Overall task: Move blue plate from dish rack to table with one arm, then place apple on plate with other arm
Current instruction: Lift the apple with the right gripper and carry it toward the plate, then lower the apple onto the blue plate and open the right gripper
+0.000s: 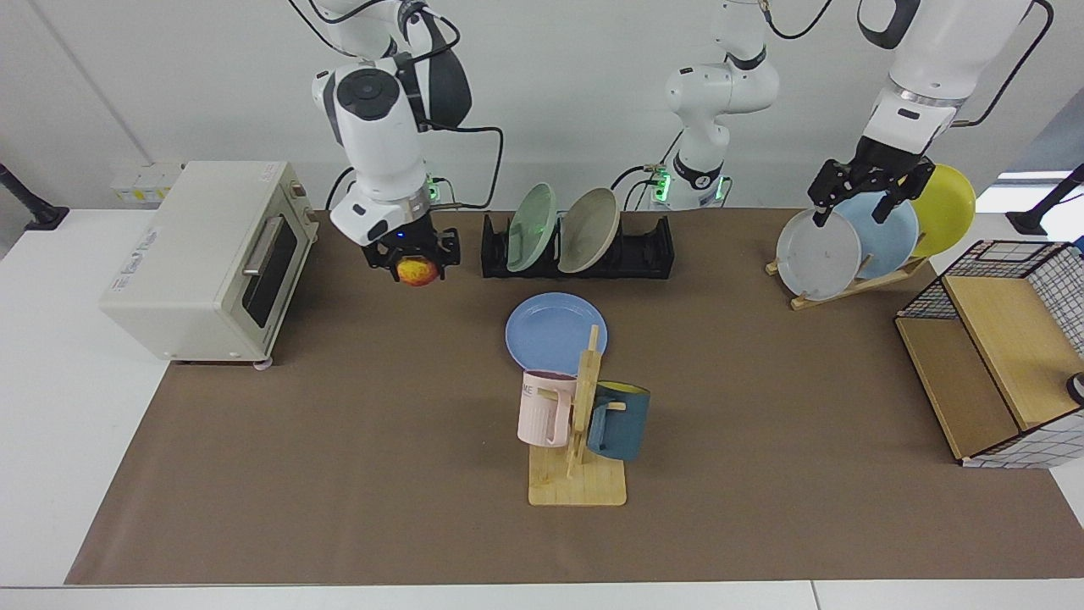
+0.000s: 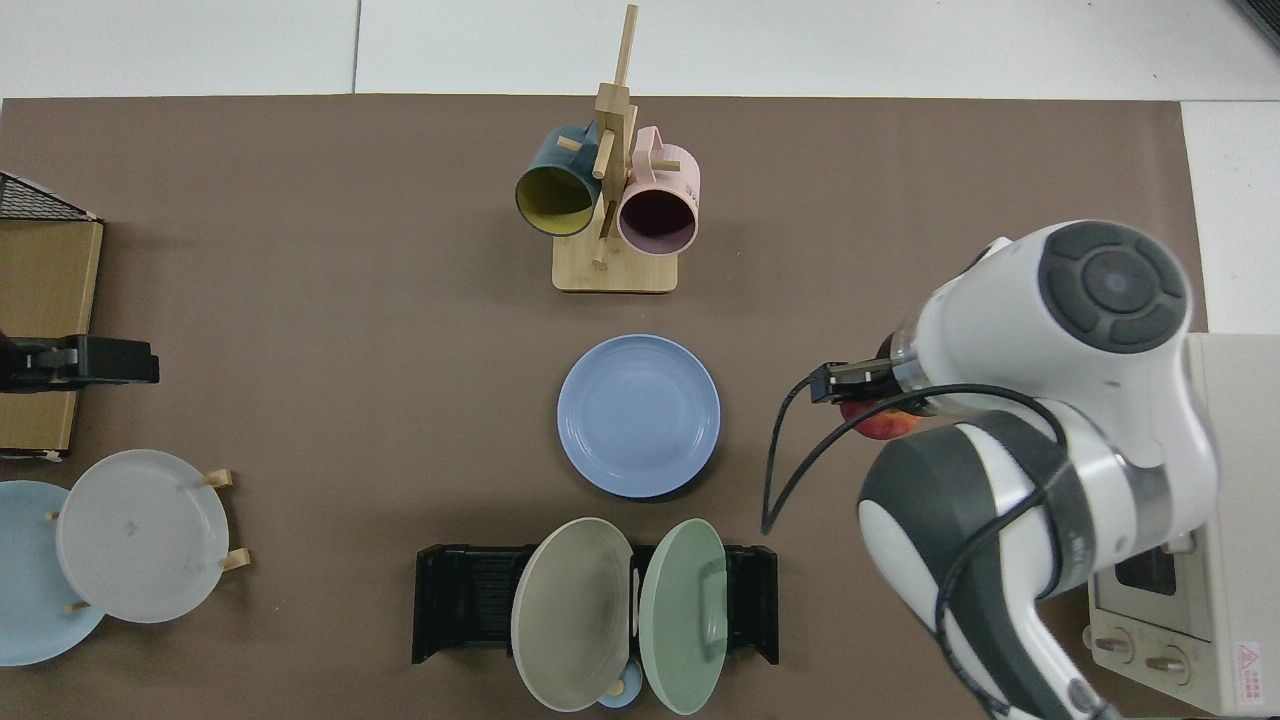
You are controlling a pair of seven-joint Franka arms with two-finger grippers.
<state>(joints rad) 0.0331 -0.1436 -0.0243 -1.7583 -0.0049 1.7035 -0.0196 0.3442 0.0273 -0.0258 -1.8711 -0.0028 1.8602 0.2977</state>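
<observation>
Apple (image 1: 417, 271): small, round, red with yellow patches, pinched between the fingers of the right gripper (image 1: 416, 264) and carried clear of the table (image 1: 339, 474), just beside the end of the dish rack (image 1: 652, 246) in the facing view. Probably light and firm, with smooth, waxy skin; likely to roll once released, so best lowered close to the surface before letting go. Gripped across the widest part, which looks the sound place for so round a shape. From above, mostly hidden under the wrist (image 2: 880, 420), near the blue plate (image 2: 638, 415) but not yet over it.

Blue plate: flat on the brown mat, empty, matte, shallow-rimmed, just in front of the rack; rim likely enough to stop a slow roll.

Rack: black, slotted, holding a green plate (image 1: 532, 227) and a beige plate (image 1: 588, 230) on edge. Wooden mug tree (image 1: 581, 424) with two mugs on the near side of the blue plate.

Left gripper (image 1: 855, 196): waiting high above the wooden plate stand (image 1: 847, 284), fingers spread, holding nothing.
</observation>
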